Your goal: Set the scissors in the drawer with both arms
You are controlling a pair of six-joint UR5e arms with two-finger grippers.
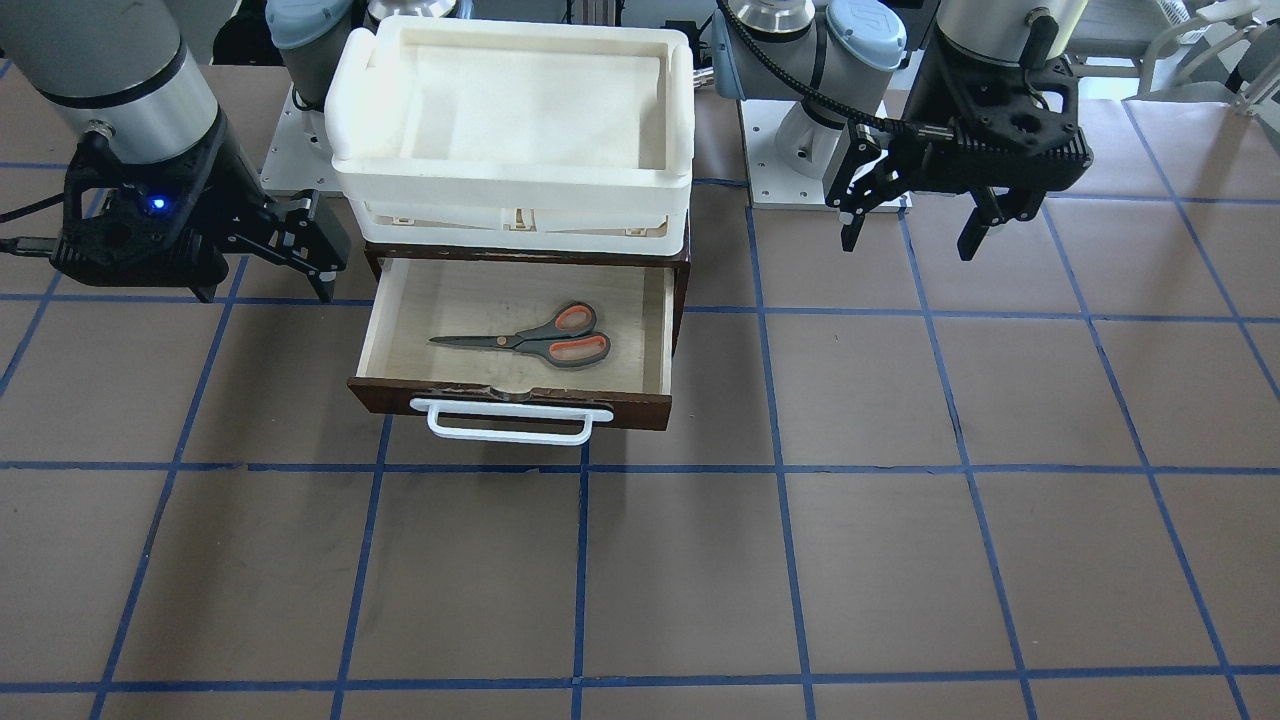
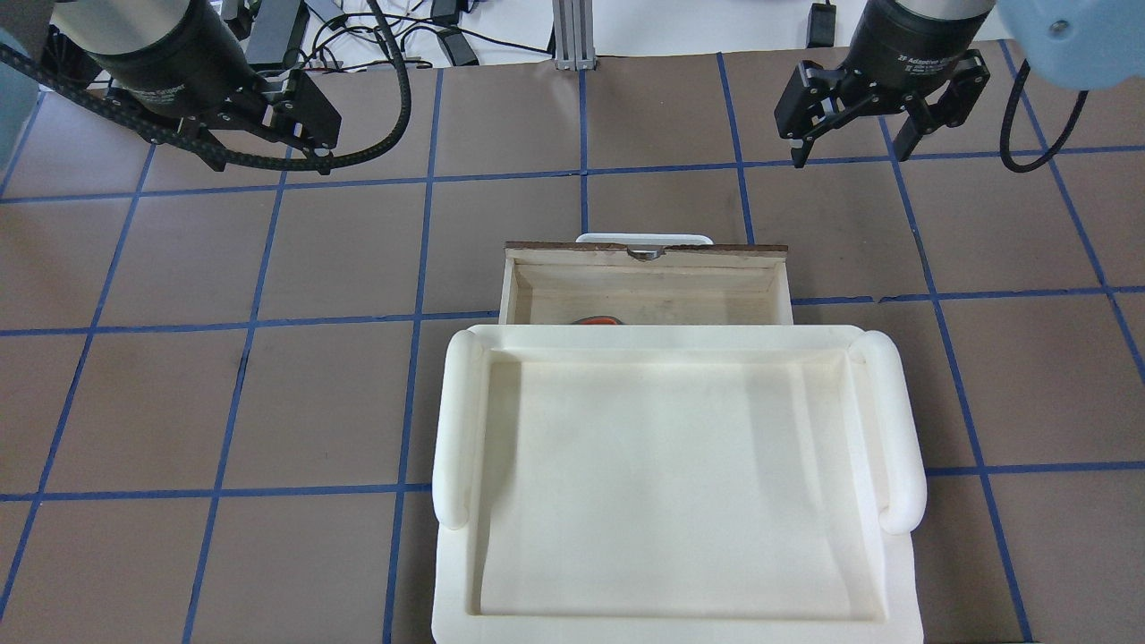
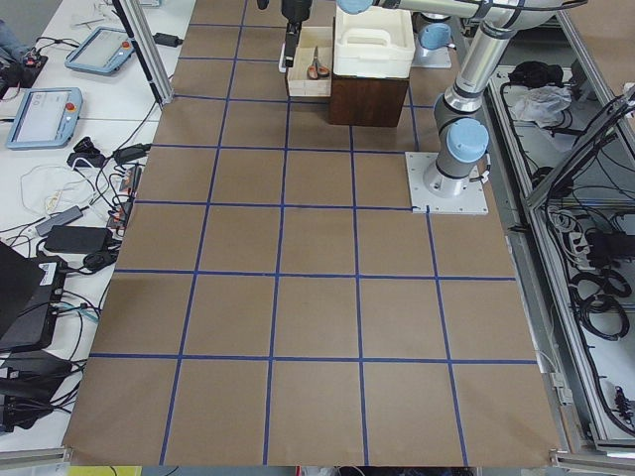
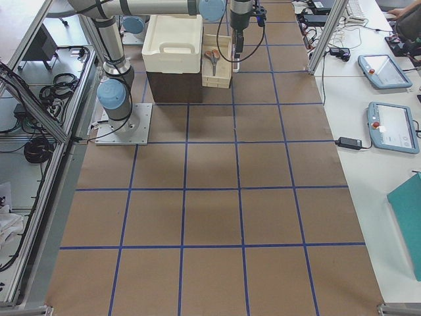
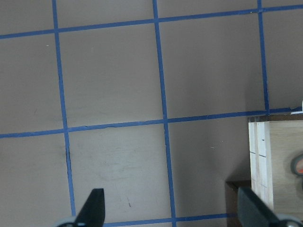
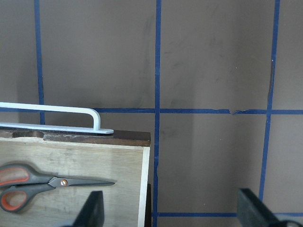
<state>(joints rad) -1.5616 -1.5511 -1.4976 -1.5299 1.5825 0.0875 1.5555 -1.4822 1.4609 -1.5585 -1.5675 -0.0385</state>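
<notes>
The scissors (image 1: 540, 340) lie flat inside the open drawer (image 1: 450, 300), blades toward my right arm's side, grey handles with orange loops. The right wrist view shows the scissors (image 6: 28, 184) behind the white bar handle (image 6: 52, 111). From overhead only an orange sliver of the scissors (image 2: 604, 319) shows past the tray. My right gripper (image 1: 267, 285) hangs open beside the drawer's side, holding nothing. My left gripper (image 1: 909, 240) hangs open, well clear on the other side. Both wrist views show fingertips wide apart, as with the left gripper (image 5: 173, 210) and right gripper (image 6: 170, 210).
A cream-white tray (image 1: 510, 165) sits on the dark cabinet above the drawer and hides most of it from overhead, where the tray (image 2: 671, 335) fills the centre. Brown table with a blue tape grid stretches out in front of the drawer handle (image 1: 510, 425).
</notes>
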